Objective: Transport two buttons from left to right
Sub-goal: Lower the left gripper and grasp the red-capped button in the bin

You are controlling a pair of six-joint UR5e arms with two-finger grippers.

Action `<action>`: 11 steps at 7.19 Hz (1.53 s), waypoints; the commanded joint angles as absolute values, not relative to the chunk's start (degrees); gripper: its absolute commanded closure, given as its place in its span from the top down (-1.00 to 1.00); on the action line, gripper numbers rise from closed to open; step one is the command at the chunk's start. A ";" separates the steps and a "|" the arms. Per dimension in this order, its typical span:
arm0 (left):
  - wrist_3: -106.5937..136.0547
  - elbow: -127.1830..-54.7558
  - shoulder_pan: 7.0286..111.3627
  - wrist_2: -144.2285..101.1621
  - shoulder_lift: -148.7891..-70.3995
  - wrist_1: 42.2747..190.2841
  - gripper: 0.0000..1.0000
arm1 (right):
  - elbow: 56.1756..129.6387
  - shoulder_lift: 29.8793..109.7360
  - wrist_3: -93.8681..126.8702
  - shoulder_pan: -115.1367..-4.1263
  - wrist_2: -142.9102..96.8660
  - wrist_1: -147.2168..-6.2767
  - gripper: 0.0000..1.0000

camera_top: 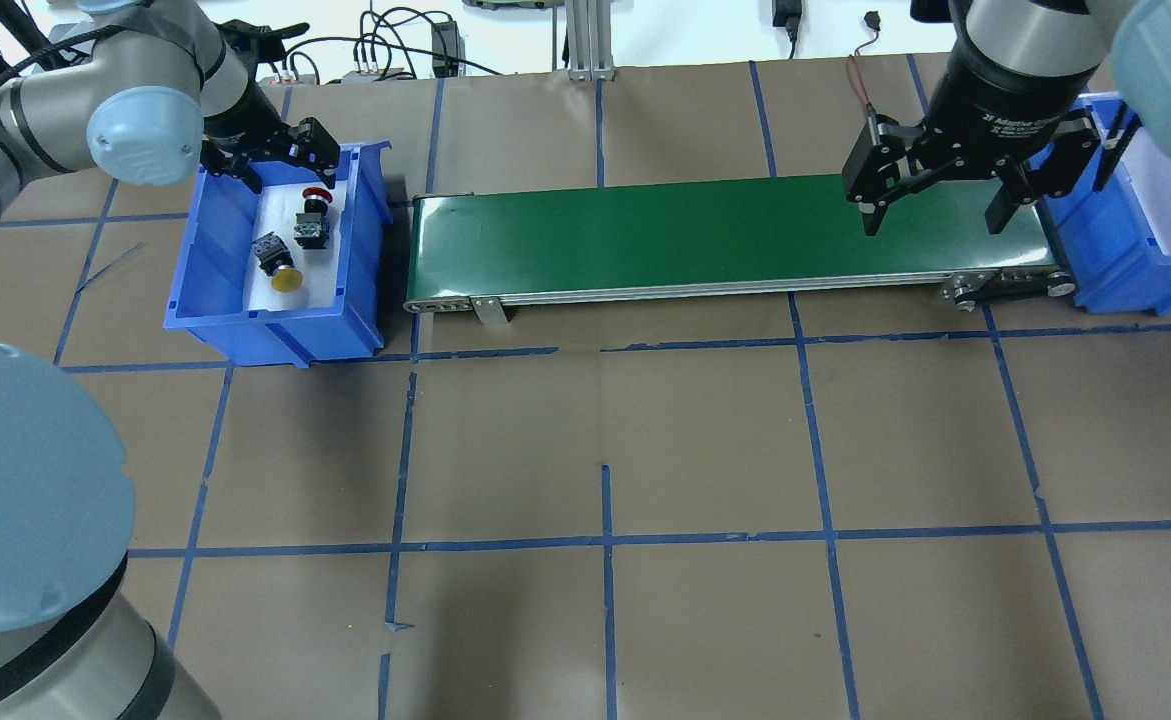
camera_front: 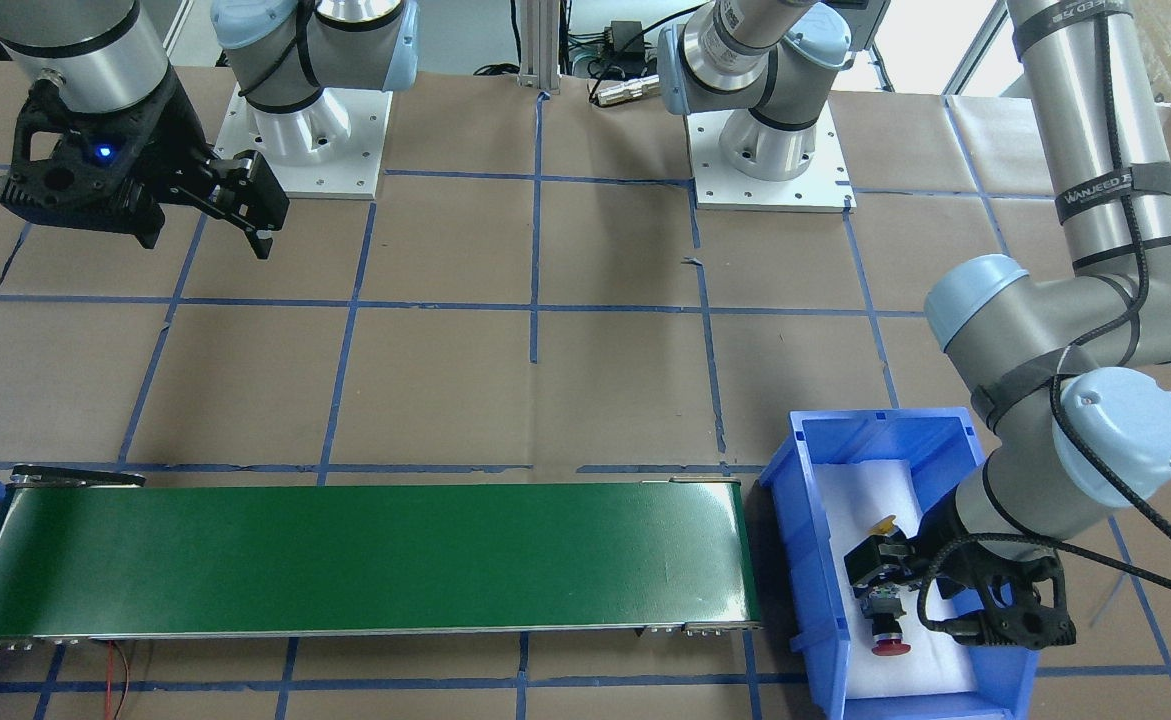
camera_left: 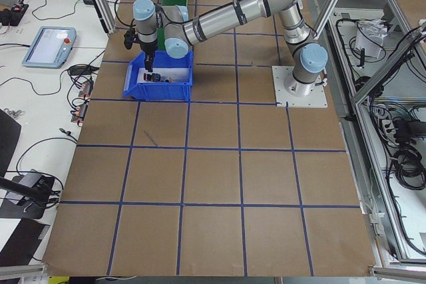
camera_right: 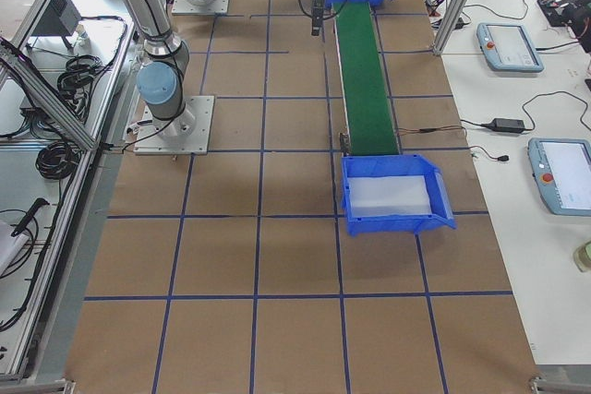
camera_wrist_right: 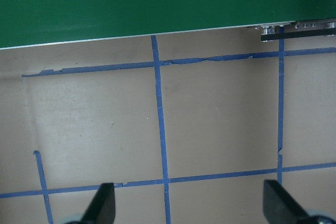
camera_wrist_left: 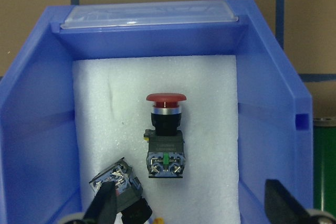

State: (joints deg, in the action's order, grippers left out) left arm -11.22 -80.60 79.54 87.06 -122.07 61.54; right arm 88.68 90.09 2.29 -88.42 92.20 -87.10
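Spread wide and holding nothing at the left gripper [camera_wrist_left: 191,205], with one finger [camera_wrist_left: 105,203] close by the yellow button [camera_wrist_left: 116,182]. Hanging over the foam [camera_wrist_left: 105,103] of the left bin [camera_wrist_left: 270,108]. Straight ahead in the gap, find the red button [camera_wrist_left: 165,135] lying on its side, cap toward the far wall, square block toward the gripper. Just beside it, lying askew, find the yellow one. Both in the left bin, so nothing carried across so far.

Probably light, rigid plastic. Likely to slip at the smooth domed cap, so better to pinch across the flat sides of the block or the black barrel. Best to avoid squeezing the terminals on the block's end.

Further out, likewise open and empty at the right gripper [camera_top: 933,215], high over the bare table alongside the belt.
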 commanded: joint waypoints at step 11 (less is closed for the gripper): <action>-13.62 -80.42 79.10 85.43 -126.30 57.66 0.37 | 88.95 90.18 2.29 -88.42 92.20 -87.10 1.00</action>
State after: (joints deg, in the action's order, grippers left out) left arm -13.50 -80.49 79.11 85.19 -126.33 57.97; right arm 88.95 90.18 2.28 -88.42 92.20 -87.10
